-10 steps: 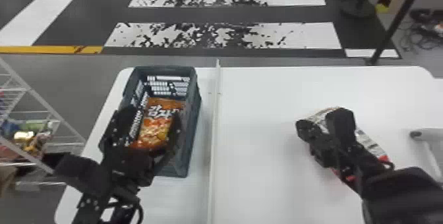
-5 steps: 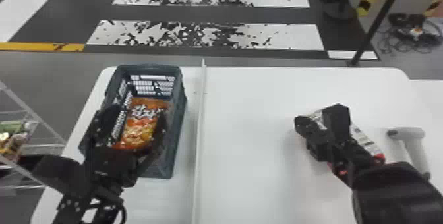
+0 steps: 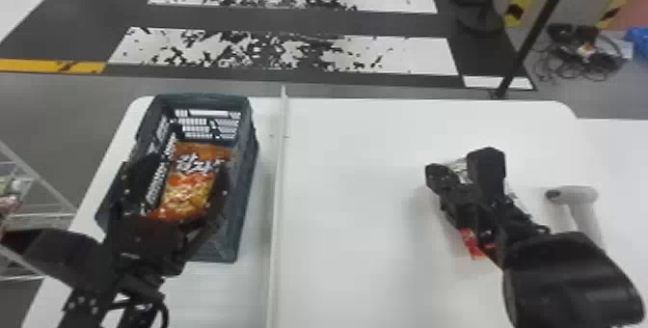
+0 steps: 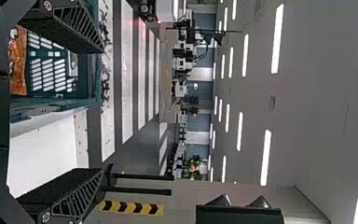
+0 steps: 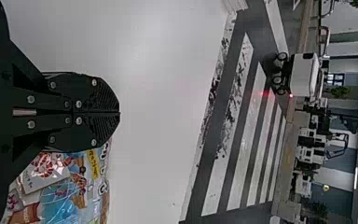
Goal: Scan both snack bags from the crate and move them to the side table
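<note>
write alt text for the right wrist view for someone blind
The right gripper, fingers shut, partly hides a colourful snack bag on a white table; beyond are a striped floor and a white wheeled machine.

Below the left gripper [image 3: 184, 164], the crate [image 3: 248, 158] looks like matt plastic, the orange snack bag [image 3: 190, 192] glossy film. Well right of that gripper, the other snack bag [image 5: 77, 186] looks like shiny film, the tabletop [image 3: 357, 182] smooth, the scanner [image 3: 581, 194] matt plastic.
</note>
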You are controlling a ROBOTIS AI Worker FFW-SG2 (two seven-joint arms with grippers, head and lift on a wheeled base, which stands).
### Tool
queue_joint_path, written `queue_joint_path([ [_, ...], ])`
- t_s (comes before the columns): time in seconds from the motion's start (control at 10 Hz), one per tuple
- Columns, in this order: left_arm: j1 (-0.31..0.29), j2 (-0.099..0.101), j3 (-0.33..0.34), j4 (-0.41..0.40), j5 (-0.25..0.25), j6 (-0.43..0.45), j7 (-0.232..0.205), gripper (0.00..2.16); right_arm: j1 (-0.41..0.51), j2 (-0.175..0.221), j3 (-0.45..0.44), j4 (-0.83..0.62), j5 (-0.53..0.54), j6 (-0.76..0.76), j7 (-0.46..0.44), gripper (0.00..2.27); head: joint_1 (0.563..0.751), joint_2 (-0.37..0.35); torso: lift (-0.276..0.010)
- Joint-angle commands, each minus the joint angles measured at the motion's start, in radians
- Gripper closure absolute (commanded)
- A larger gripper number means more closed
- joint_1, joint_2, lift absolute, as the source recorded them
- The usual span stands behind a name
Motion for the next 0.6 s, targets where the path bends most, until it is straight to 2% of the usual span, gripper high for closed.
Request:
queue_joint_path([
  [0.0,0.000,0.000,0.000,0.000,0.000,0.000,-0.002,0.09,-0.010,0.010,-0.009,0.010,-0.005,-0.007,-0.002,2.21,0.695,-0.017,-0.075],
  [0.5,-0.002,-0.005,0.000,0.006,0.000,-0.006,-0.002,0.09,-0.030,0.010,-0.031,0.030,-0.008,-0.010,-0.018,2.21,0.695,-0.031,-0.075],
])
